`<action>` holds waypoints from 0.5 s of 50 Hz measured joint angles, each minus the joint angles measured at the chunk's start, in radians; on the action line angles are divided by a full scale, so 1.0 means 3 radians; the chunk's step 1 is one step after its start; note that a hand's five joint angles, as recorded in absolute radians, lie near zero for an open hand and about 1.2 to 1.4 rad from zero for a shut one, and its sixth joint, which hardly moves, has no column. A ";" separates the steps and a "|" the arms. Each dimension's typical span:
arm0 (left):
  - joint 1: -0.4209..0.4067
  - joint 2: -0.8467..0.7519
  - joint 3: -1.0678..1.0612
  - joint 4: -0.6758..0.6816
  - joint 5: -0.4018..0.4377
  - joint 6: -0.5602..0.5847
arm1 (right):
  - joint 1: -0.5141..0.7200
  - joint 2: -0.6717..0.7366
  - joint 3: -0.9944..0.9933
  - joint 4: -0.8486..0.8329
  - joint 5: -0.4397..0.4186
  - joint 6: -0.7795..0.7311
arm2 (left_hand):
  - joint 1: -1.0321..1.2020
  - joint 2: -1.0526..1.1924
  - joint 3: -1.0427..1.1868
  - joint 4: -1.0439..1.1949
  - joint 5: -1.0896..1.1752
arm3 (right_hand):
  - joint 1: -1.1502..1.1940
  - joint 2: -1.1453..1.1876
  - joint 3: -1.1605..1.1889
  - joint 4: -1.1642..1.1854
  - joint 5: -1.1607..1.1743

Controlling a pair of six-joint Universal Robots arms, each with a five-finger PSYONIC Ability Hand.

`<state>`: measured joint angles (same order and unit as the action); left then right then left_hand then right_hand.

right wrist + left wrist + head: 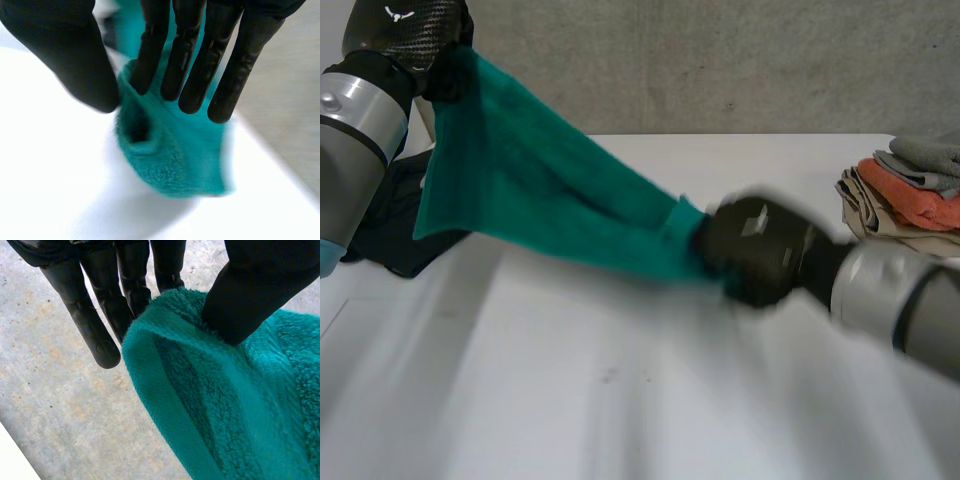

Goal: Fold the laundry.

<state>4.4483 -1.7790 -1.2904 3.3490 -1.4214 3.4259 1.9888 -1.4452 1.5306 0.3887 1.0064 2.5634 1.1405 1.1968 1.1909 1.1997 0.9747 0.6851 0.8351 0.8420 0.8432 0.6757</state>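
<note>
Two-handed, stretching towel (pixel 540 190) over table (pixel 620 400): pinched at high corner by left hand (pixel 260 285), at low end by right hand (pixel 760 250). Next probably calls for laying flat.

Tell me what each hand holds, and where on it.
Both hold the teal towel: the left hand pinches its raised corner, the right hand pinches the opposite, lower end.
</note>
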 measured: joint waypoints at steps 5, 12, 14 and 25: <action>-0.0013 -0.0045 0.0086 0.0002 0.0026 0.0002 | 0.0045 0.0018 0.0139 0.0522 -0.0506 -0.0319 | 0.0000 0.0000 0.0000 0.0000 0.0000 | -0.1112 -0.1459 -0.1469 -0.1440 -0.1469; -0.0080 -0.0069 0.0221 0.0004 0.0151 -0.0001 | -0.0077 0.0347 -0.0285 0.0432 -0.0444 0.0160 | 0.0000 0.0000 0.0000 0.0000 0.0000 | -0.1612 -0.2055 -0.2096 -0.2029 -0.2026; -0.0122 -0.0060 0.0244 0.0004 0.0199 -0.0001 | -0.0187 0.0471 -0.0522 0.0258 -0.0213 0.0529 | 0.0000 0.0000 0.0000 0.0000 0.0000 | -0.1612 -0.2055 -0.2096 -0.2029 -0.2026; -0.0393 0.0164 0.0175 -0.0008 0.0534 0.0002 | -0.0440 0.1066 -0.1297 -0.0329 0.0402 0.1155 | 0.0000 0.0000 0.0003 0.0001 0.0000 | -0.1612 -0.2055 -0.2096 -0.2029 -0.2026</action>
<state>4.3303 -1.7297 -1.2379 3.3465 -1.2612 3.4265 1.8568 -1.1254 1.1416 0.2900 1.1271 2.9099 1.1405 1.1968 1.1917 1.1999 0.9747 0.2016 0.2185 0.2132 0.2346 0.0678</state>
